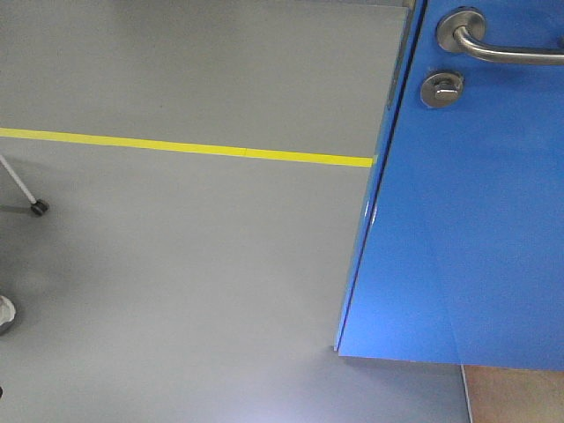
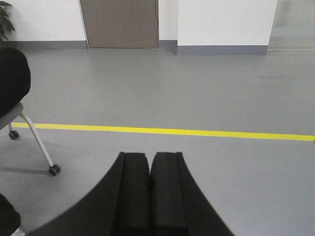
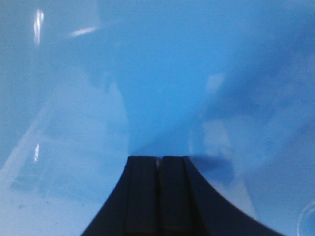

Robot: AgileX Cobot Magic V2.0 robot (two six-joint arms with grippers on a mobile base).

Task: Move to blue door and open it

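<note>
Right wrist view shows the right gripper [image 3: 158, 164], pressed together and empty, close against the blue door [image 3: 162, 73]. Pushing there could slip on the gloss, since the lever handle [image 1: 502, 48] is ungrasped. The left gripper [image 2: 149, 162] is also closed, facing open floor.

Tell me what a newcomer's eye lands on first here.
The glossy blue door fills the front view's right side, silver lever handle and thumb-turn lock near the top. A yellow floor line runs to its edge. The shut right end effector faces blue paint.

Door [image 1: 458, 220] at right, chair [image 2: 19, 113] left, floor tape [image 1: 185, 147] btwn.
</note>
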